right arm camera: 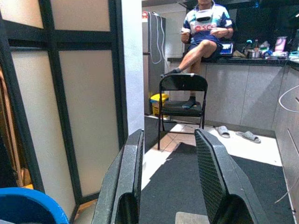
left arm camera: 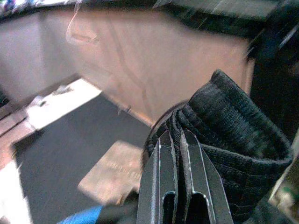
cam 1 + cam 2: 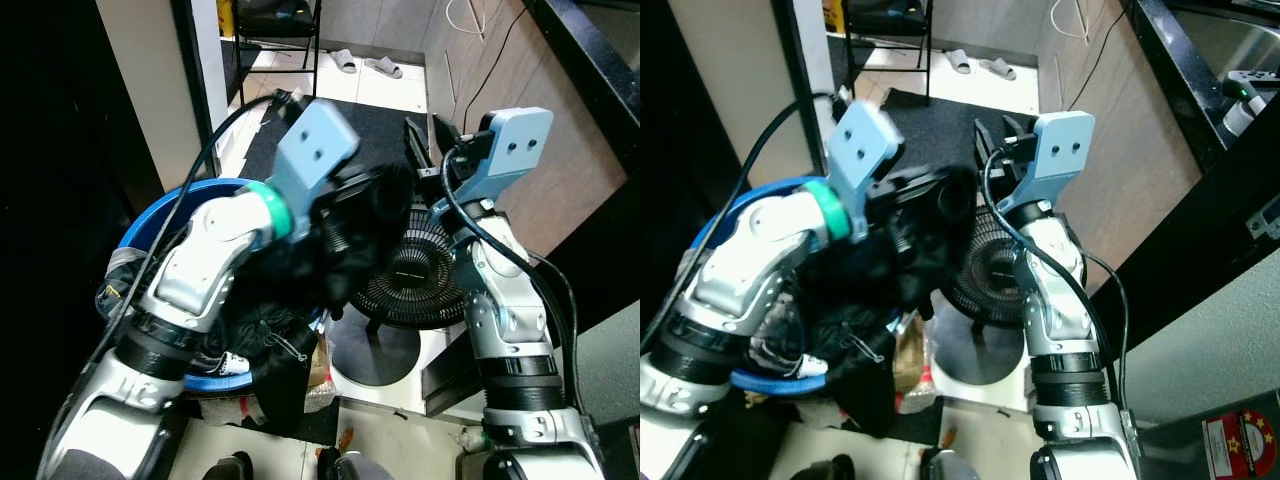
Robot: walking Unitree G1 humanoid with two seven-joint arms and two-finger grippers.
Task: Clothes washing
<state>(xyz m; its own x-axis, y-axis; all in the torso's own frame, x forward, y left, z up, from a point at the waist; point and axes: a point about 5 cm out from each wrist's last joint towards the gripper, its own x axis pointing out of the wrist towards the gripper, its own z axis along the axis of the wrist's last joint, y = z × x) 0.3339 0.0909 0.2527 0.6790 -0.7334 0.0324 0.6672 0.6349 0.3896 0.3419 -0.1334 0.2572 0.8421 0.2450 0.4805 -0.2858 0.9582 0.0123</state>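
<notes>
The left gripper [image 2: 178, 140] was blurry, with its lower fingers chopped off by the frame edge. The dark garment [image 2: 238, 140] ran off the edge too. The blue basin [image 3: 150, 215] was mostly hidden behind the arm and clothes. The seated person [image 1: 205, 28] got cropped at the top (head out of frame).

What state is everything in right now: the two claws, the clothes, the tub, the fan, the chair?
Left gripper: shut on a black garment, lifted.
Right gripper: open, holding nothing, raised.
Blue tub: heaped with dark clothes.
Fan: standing on its base, head tilted up.
Folding chair: unfolded, a person's foot on its seat.
</notes>
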